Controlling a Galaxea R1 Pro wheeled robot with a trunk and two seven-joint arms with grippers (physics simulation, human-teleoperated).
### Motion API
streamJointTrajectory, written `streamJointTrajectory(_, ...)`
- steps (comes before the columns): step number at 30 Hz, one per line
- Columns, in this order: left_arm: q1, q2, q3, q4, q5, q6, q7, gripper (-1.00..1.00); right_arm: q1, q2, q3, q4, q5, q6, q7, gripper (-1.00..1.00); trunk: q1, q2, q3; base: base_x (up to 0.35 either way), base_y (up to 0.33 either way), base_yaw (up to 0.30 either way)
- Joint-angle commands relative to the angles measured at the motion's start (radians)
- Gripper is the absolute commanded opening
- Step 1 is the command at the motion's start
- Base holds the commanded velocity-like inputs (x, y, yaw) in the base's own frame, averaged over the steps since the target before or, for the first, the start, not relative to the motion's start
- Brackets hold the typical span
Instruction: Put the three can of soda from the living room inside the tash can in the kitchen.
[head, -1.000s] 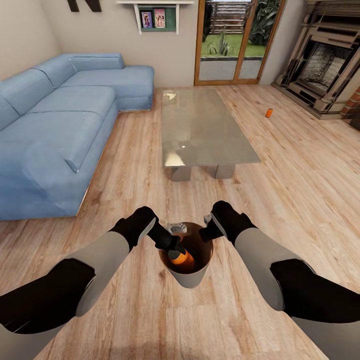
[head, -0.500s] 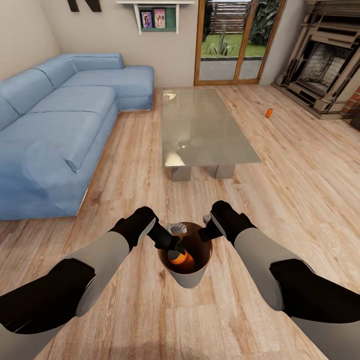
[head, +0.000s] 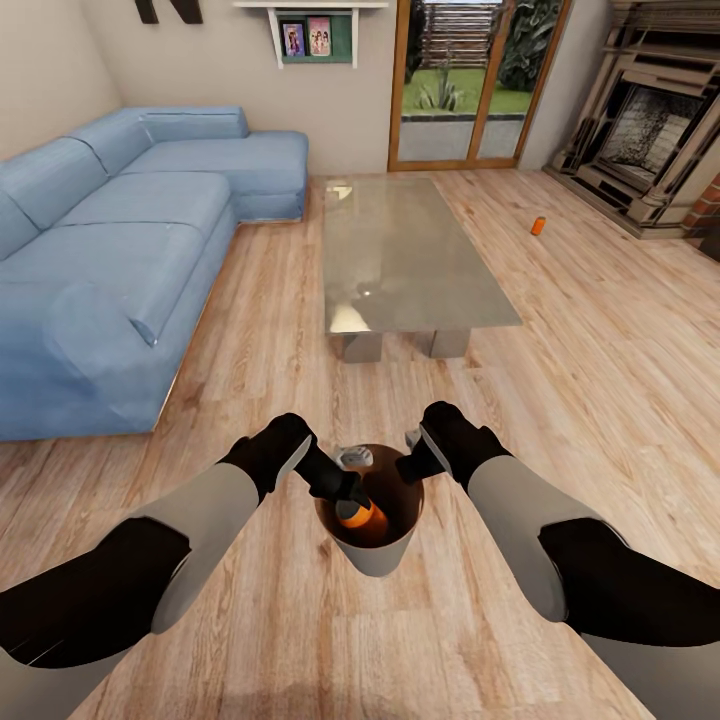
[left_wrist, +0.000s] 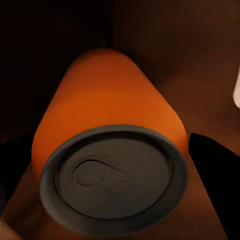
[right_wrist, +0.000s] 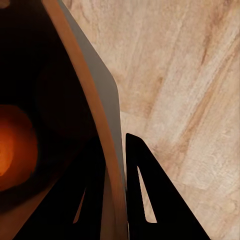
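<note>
At nine o'clock in the head view stood the blue corner sofa (head: 130, 240), on the wood floor (head: 250, 330). Lower down, the left gripper (head: 352, 492) reached into the trash can (head: 378, 555) and pinched an orange soda can (head: 360, 517) inside it; in the left wrist view that can (left_wrist: 112, 140) sat between the dark fingers (left_wrist: 212, 175), its grey pull-tab top facing the camera, with the bin's brown inner wall behind. The trash can itself was at six o'clock, between the two arms, pale grey outside and glossy brown within. At twelve o'clock lay the glass coffee table (head: 405, 255), bare-topped, well apart from the bin. The right gripper (head: 412, 468) was at the can's rim; in the right wrist view its two black fingers (right_wrist: 150, 200) sat one on each side of the bin's wall (right_wrist: 107, 120), apparently clamping it, though the contact was dim. At two o'clock, a second orange soda can (head: 538, 226) stood upright on the floor near the fireplace (head: 645, 130).
</note>
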Motion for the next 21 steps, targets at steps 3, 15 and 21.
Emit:
streamJointTrajectory(3, 0.001, 0.000, -0.007, 0.001, -0.027, 0.000, 0.005, -1.00, -0.001, 0.000, -0.006, 0.000, -0.037, 0.004, 0.005, -1.00, 0.000, 0.000, 0.000, 0.000, 0.000, 0.000)
streamJointTrajectory(15, 0.013, 0.000, -0.007, -0.001, -0.026, 0.000, 0.010, 1.00, -0.001, -0.002, -0.006, 0.001, -0.037, 0.004, 0.005, -1.00, 0.000, 0.000, 0.000, 0.000, 0.000, 0.000)
streamJointTrajectory(21, 0.021, 0.001, -0.007, -0.005, -0.025, -0.009, 0.011, 1.00, -0.001, -0.004, -0.006, 0.001, -0.037, 0.004, 0.005, -1.00, 0.000, 0.000, 0.000, 0.000, 0.000, 0.000)
